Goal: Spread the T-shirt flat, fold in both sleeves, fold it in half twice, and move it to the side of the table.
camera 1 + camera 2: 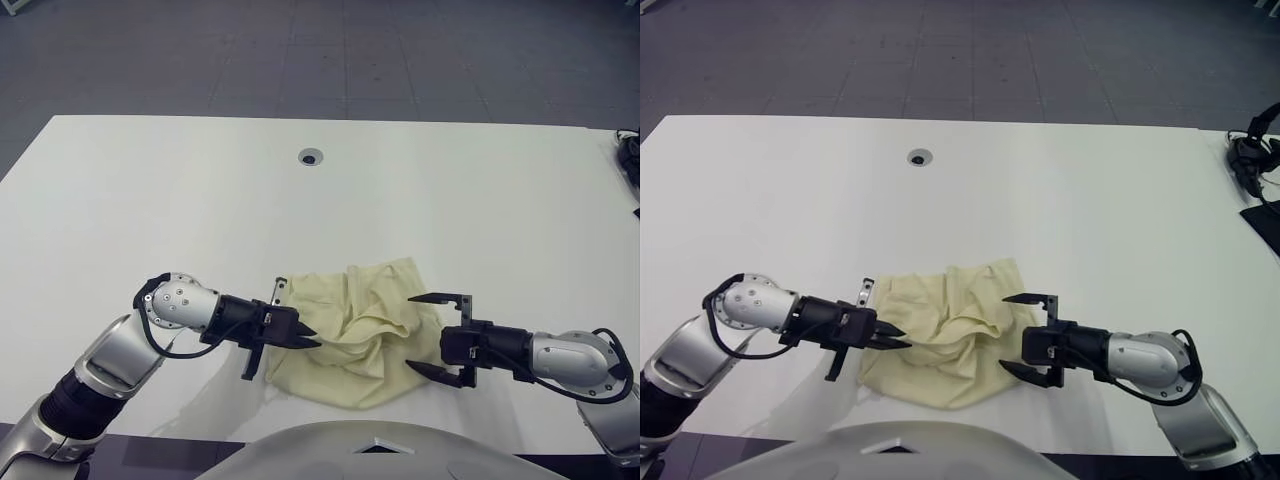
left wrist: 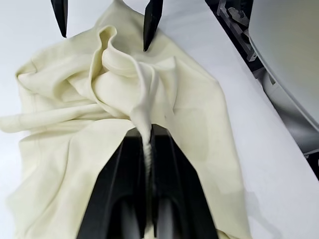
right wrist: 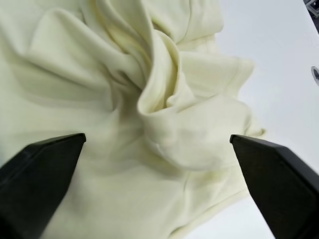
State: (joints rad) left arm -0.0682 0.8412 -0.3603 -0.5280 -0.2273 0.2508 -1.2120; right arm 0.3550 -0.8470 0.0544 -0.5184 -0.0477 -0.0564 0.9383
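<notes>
**T-shirt (image 1: 350, 320) bunched at six o'clock, left pincer (image 1: 306, 338) clenched, right pincer (image 1: 412, 333) agape**

Left pincer sits at the shirt's nine o'clock edge, clenched on a raised ridge of cloth. The left wrist view shows that ridge drawn thin in its grip. The pale yellow garment lies in a crumpled heap on the white tabletop (image 1: 200, 200), toward six o'clock and close to the near edge. The round cable hole (image 1: 310, 156) is well apart at its twelve o'clock. At the heap's three o'clock edge the right pincer hangs released, jaws spread wide either side of the rumpled cloth and gripping nothing.

The cloth looks light, limp and thin. It will likely drape, drag and fold on itself rather than hold a shape, and a single pinch may lift one layer or a knot of several. It does not look fragile and should slide easily on the smooth top. The best holds, I judge, are hems, shoulder seams or sleeve cuffs, taken at two well-separated points so it can be pulled taut and laid flat.

Collar, sleeves and hem are lost in the folds, so I cannot tell which part the left pincer holds, or how many layers. The underside is hidden. At three o'clock of the tabletop, dark gear (image 1: 1252, 160) is cut off by the frame edge.
</notes>
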